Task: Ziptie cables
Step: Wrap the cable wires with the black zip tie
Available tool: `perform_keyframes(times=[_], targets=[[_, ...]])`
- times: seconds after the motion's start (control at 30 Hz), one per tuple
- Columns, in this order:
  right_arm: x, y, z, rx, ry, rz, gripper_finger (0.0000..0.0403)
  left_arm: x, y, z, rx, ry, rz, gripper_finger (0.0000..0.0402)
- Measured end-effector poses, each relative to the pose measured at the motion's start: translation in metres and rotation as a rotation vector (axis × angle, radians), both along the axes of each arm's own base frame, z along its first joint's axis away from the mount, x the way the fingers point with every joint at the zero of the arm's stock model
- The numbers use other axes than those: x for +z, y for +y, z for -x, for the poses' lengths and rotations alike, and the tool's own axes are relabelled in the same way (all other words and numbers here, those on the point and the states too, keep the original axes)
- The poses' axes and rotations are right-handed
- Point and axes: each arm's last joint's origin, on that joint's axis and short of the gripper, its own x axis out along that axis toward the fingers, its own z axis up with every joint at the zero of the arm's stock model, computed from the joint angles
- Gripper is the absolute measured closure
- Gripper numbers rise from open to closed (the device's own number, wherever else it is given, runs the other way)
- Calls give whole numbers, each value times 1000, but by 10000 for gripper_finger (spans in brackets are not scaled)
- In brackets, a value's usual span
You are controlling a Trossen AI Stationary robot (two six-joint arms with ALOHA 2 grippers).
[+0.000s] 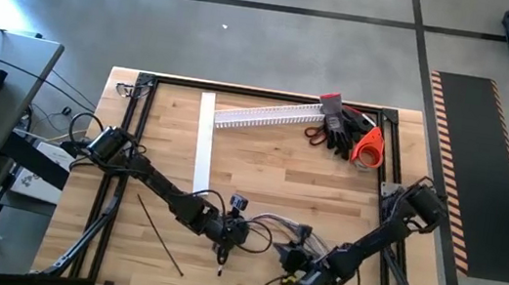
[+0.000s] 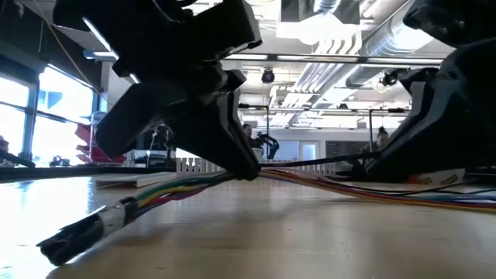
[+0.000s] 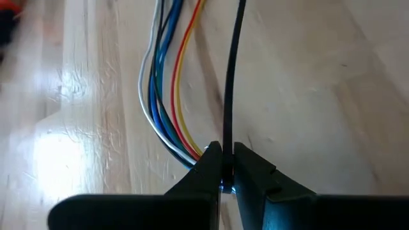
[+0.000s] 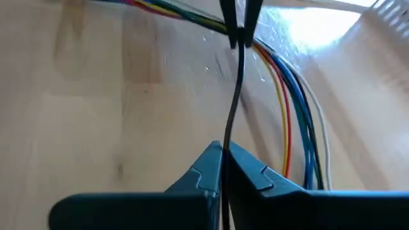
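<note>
A thin black ziptie runs straight between my two grippers. My left gripper is shut on one end and my right gripper is shut on the other. The cables, a loose bundle of coloured and grey wires, rise off the table beside and under the ziptie and pass beneath my left fingers. Their dark wrapped end rests on the wood. A second ziptie lies flat to the left. My left gripper pinches the ziptie's end between its two fingertips, with the fingers lying along the strip. The strip leaves the tips straight toward my right gripper, just above the table. My right gripper pinches the ziptie's other end between its fingertips, also along the strip. The strip stretches nearly straight to my left gripper, held just above the wood.
A flat white strip lies upright in the picture near the table's middle. At the far edge are a white slotted channel, dark gloves and an orange roll. Black frame rails border the tabletop.
</note>
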Motion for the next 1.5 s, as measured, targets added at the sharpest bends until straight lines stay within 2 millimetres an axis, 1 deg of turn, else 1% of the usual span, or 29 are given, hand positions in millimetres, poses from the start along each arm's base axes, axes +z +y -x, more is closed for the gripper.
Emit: perform_keyframes(times=[0.1, 0.17, 0.23, 0.3, 0.43, 0.53, 0.6, 0.7, 0.83, 1.1, 1.3, 1.4, 1.5], targets=[[5, 1, -5, 35, 1, 65, 401, 0, 2, -1, 3, 0, 4, 396], [10, 1, -12, 59, 4, 93, 389, 0, 2, -2, 2, -1, 11, 396], [14, -3, -21, 67, 13, 101, 366, 0, 2, -2, 0, 1, 24, 396], [16, -8, -28, 61, 19, 98, 333, 0, 2, -2, -2, -1, 28, 396], [16, -25, -43, 57, 51, 55, 271, 0, 2, -2, 3, -4, 35, 396], [14, -36, -54, 70, 70, 9, 242, 1, 2, -2, 3, -7, 37, 396], [13, -42, -59, 76, 72, 2, 236, 1, 2, -3, 3, -15, 41, 396], [9, -44, -66, 97, 56, 13, 242, 2, 1, -4, 4, -30, 51, 396], [3, -40, -69, 140, 31, 45, 272, 2, 1, -4, 24, -36, 71, 396], [2, -31, -65, 110, -8, 135, 347, 2, 1, -4, 33, -34, 90, 396], [1, -30, -63, 117, 0, 137, 394, 2, 0, -4, 30, -31, 98, 396], [1, -31, -64, 133, 14, 117, 400, 2, 0, -4, 28, -30, 101, 396], [0, -34, -66, 153, 30, 87, 388, 2, 0, -4, 26, -29, 102, 396]])
